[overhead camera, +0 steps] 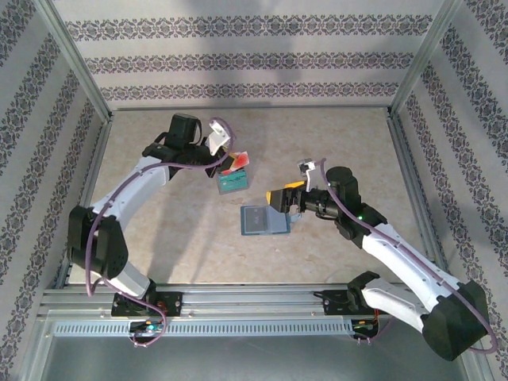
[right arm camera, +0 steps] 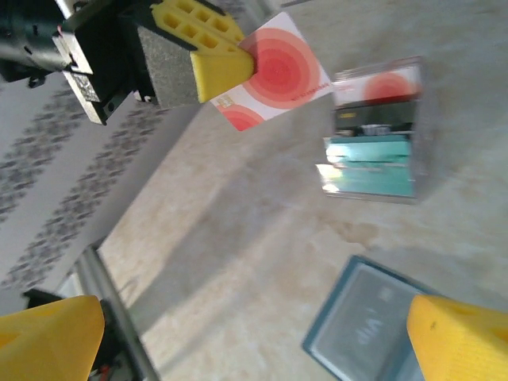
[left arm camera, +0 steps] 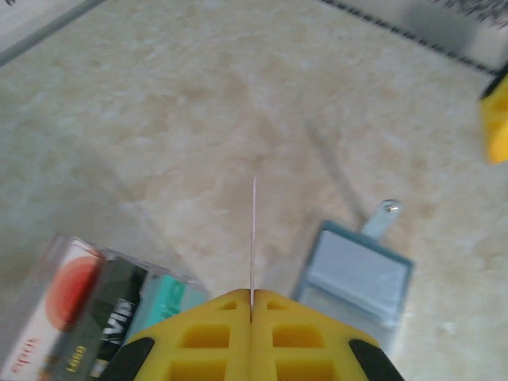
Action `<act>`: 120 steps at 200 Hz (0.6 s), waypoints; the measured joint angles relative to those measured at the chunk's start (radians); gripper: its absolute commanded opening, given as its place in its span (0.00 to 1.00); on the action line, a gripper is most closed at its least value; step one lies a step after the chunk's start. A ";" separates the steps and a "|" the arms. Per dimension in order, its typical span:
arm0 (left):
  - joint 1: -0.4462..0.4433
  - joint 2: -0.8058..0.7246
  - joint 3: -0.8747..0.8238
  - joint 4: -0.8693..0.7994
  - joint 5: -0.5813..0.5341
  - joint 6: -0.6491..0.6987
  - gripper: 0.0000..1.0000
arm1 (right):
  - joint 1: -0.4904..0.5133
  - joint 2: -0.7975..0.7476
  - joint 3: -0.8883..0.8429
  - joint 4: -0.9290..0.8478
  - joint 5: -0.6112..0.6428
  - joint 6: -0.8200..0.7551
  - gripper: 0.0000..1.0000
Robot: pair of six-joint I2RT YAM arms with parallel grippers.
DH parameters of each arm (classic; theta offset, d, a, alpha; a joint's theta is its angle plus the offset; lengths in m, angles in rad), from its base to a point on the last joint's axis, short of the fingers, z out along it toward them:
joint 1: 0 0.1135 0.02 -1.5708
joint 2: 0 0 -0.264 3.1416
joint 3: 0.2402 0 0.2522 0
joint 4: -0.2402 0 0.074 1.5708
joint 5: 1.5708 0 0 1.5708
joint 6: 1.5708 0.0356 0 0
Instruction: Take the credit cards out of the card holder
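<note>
The card holder (overhead camera: 262, 220) lies flat on the table (overhead camera: 175, 230), near its middle. Behind it and a little to the left, apart from it, lies a small box (overhead camera: 235, 184) with cards (right arm camera: 369, 151) inside. Above the box the left gripper (left arm camera: 252, 305) pinches one card (right arm camera: 282, 75). The right gripper (overhead camera: 287, 205) stands just right of the card holder, spread wide.

The top camera looks steeply down from behind the arm bases (overhead camera: 151, 305) (at its bottom edge) over the table (overhead camera: 175, 238). Both wrist cameras sit close, tilted toward its surface, sharing the blurry card holder (left arm camera: 353, 274), apparently lower right in each.
</note>
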 measured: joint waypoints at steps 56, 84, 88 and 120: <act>0.090 0.121 0.002 0.177 -0.007 0.168 0.00 | 0.000 -0.013 0.006 -0.135 0.242 0.020 0.98; 0.116 0.193 0.014 0.222 0.013 0.235 0.00 | 0.000 -0.012 0.006 -0.163 0.304 0.037 0.98; 0.118 0.201 0.014 0.224 0.015 0.241 0.00 | 0.000 -0.012 0.006 -0.167 0.312 0.038 0.98; 0.122 0.253 0.026 0.222 0.034 0.310 0.00 | 0.000 -0.012 0.011 -0.185 0.351 0.048 0.98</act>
